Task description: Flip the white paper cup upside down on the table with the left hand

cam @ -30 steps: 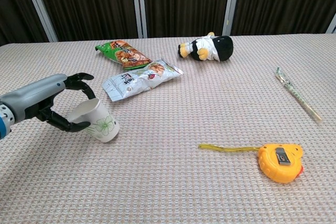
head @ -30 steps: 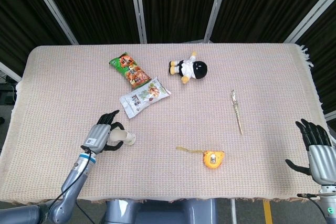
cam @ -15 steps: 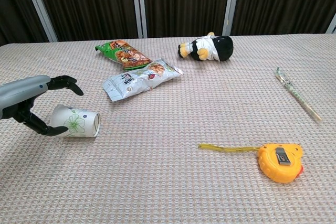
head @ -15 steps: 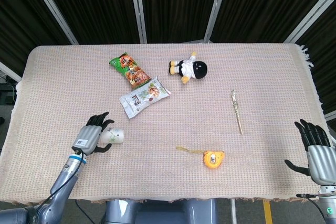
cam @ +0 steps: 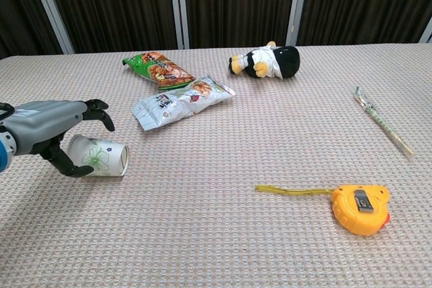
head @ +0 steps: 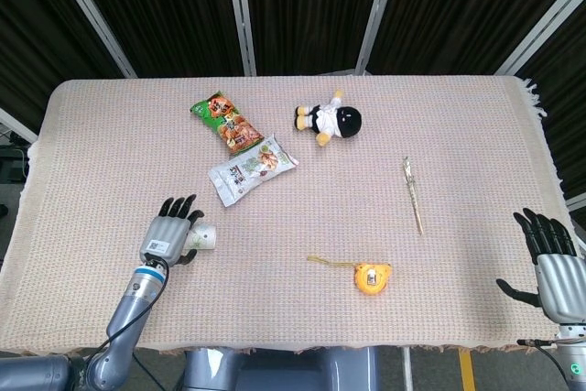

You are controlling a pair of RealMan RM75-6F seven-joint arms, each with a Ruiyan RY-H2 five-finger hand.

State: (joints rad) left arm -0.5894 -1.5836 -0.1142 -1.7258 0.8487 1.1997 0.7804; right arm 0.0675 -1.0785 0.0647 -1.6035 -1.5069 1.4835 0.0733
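My left hand [cam: 47, 133] has its fingers [cam: 100, 114] spread loosely over the white paper cup [cam: 101, 158], no firm hold; the cup has tipped from upright onto its side on the left part of the table [cam: 223, 234], so the flip remains unfinished

White paper cup [cam: 100, 158] with green flower print; orange tape measure [cam: 360, 208].
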